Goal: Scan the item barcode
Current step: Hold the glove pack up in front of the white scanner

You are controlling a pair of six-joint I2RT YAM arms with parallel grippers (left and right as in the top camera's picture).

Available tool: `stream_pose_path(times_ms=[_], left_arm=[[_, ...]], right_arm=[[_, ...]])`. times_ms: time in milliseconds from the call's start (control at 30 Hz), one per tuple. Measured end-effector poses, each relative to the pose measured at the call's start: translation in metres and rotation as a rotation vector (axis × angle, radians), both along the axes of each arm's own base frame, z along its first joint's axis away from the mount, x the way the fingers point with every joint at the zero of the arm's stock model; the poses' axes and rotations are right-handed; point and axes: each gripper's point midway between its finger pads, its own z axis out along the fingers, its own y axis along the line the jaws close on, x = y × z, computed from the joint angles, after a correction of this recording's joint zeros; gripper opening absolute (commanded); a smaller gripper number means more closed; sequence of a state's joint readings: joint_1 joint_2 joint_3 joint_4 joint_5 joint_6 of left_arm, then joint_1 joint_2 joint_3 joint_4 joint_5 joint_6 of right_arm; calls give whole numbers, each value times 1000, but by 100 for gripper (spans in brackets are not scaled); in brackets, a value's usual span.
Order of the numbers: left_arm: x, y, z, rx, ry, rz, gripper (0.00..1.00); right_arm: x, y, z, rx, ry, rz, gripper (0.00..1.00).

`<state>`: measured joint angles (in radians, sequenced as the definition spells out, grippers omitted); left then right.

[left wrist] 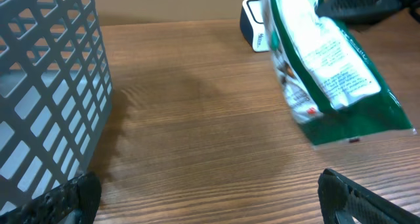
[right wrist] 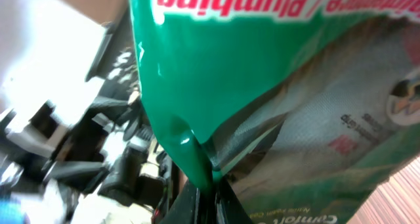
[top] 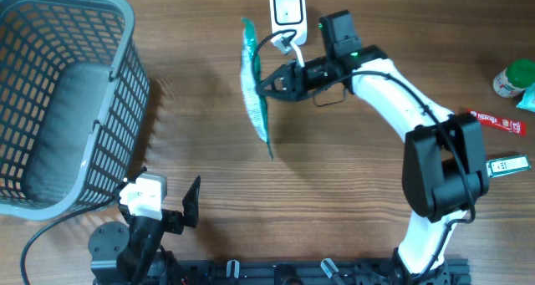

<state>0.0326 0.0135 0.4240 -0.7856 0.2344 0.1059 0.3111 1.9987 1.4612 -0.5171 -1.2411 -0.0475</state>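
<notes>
Basket [top: 58, 93] of grey plastic lattice at far left on the wooden counter [top: 334, 201]. Below and just right of it, left tool [left wrist: 210, 207] — spread wide, gripping nothing, black fingers [left wrist: 367, 198] at the bottom corners of the left wrist view, bare wood between.

Farther right, near mid-counter, green-and-white pouch [top: 253, 89] — held off the wood, seen edge-on from overhead as a thin tilted strip. Glossy green border, pale middle panel with small dark print and a red mark, lower corner hanging toward the counter in the left wrist view. Large lettering on green across the top in the right wrist view, film creased where pinched.

Just right of its upper end, white scanner [top: 287, 9], standing near the far edge. Right of the pouch, right tool [top: 272, 83], clenched on the pouch's edge, on a white arm.

At far right, green-capped container [top: 512, 78], red packet [top: 495, 120] and small white tag [top: 508, 165], well apart from the rest.
</notes>
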Motion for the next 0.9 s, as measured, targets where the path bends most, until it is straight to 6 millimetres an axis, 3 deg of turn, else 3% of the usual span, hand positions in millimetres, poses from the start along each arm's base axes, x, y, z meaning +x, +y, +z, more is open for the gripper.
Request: stream_pose_path(times_ms=[167,233,467,567,667,800,900], left_arm=[[0,0,0,0,0,0,100],[0,0,0,0,0,0,100],[0,0,0,0,0,0,100],[0,0,0,0,0,0,100],[0,0,0,0,1,0,100],[0,0,0,0,0,0,100],[0,0,0,0,0,0,100]], right_arm=[[31,-59,-35,-295,94,-261,4],[40,-78,-36,-426,32,-352,4],[90,-110,-29,-687,-226,-575,4],[113,-112,-29,-738,-269,-613,4],[131,-98,-38,-784,-280,-583,4],[137,-73,-75,-863,-245,-505,4],[133,-72,-113,-918,-179,-486,4]])
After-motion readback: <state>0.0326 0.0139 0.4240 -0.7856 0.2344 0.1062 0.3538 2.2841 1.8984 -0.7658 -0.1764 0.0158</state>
